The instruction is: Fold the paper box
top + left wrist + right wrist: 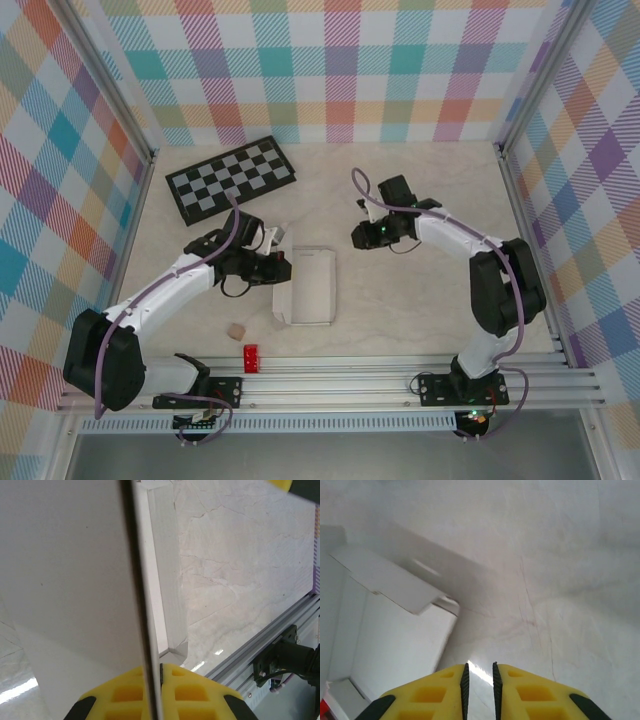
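Near the rail: one red block [250, 357], one tan scrap [236, 329]. Further in: one paper box [312, 285], shallow, long axis running near to far, left wall pinched between the closed fingers of the left gripper [283, 268]. Just right of its far corner: right gripper [358, 236], jaws a thin gap apart, holding nothing; probably needs to travel left toward the loose flap [385, 580]. Farthest back: one checkerboard [230, 180].

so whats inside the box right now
Only the box's own bare white floor; nothing loose lies on it. A flap hangs over one corner and hides what is beneath it. The left claw pinches one wall.
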